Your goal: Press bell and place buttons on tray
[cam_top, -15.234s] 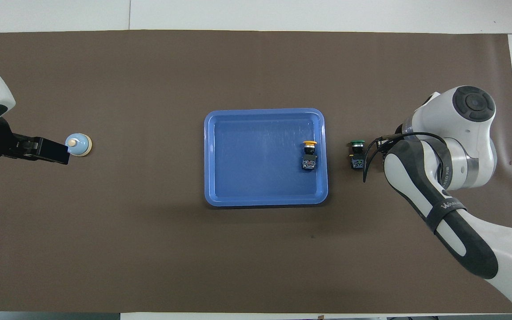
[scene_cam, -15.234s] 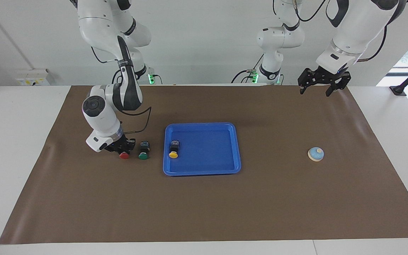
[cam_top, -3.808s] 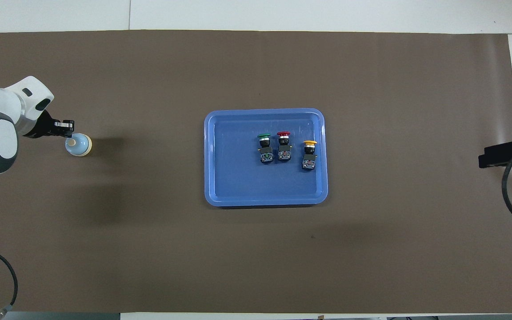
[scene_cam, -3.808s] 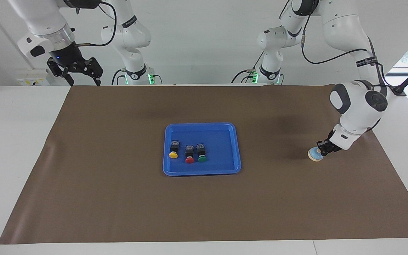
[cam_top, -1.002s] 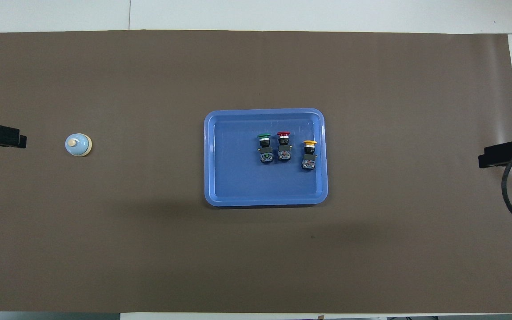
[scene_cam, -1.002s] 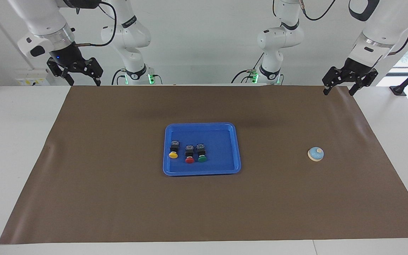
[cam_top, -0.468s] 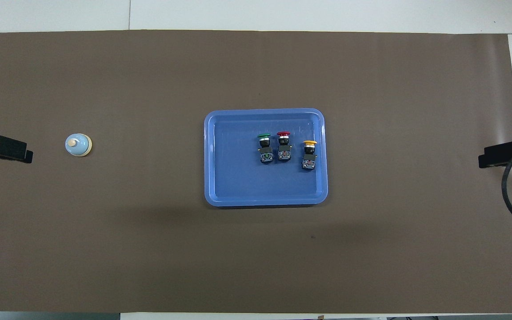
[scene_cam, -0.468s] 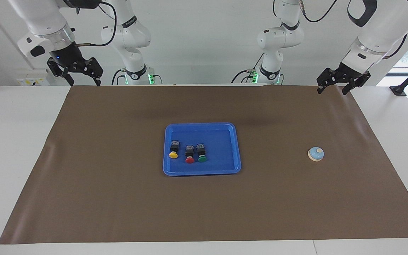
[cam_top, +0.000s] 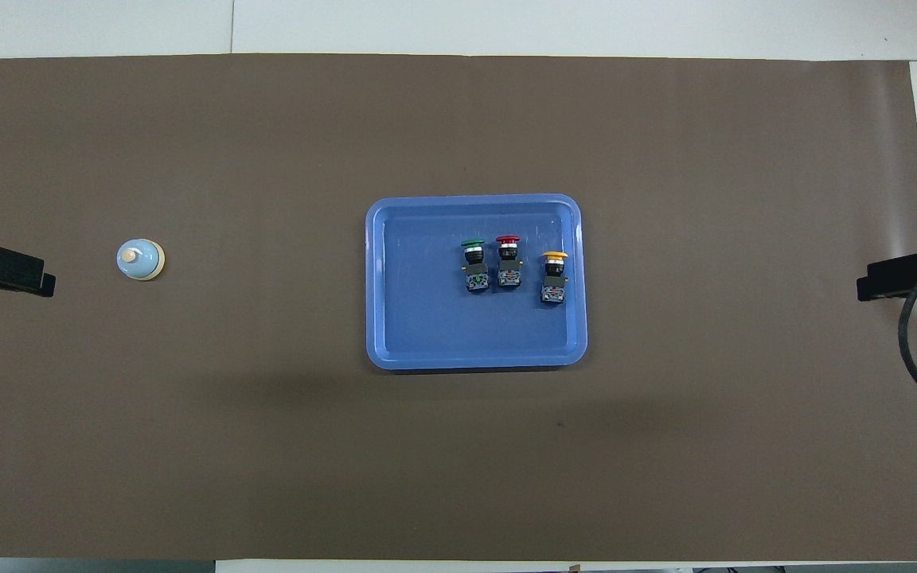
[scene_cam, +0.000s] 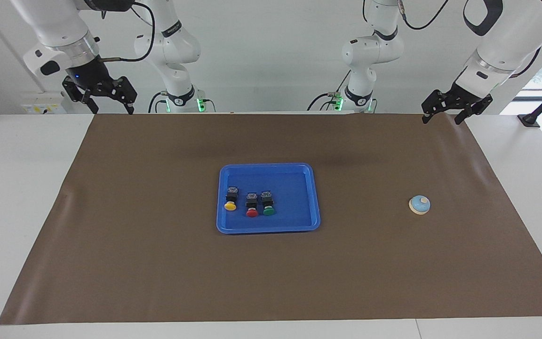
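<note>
Left gripper [scene_cam: 442, 116] spread wide, apparently empty, right gripper [scene_cam: 107, 108] likewise, 3 buttons [scene_cam: 251, 204] in tray [scene_cam: 299, 197]

buttons [scene_cam: 251, 203]: 3 | tray [scene_cam: 308, 197]: 1 | bell [scene_cam: 419, 205]: 1 | hands, seemingly: 2

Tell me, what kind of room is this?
Probably a robotics lab or test bench. Two white robot arms stand at a plain table under a brown mat, their grippers raised. On it lie only test props: a blue tray and a small bell.
</note>
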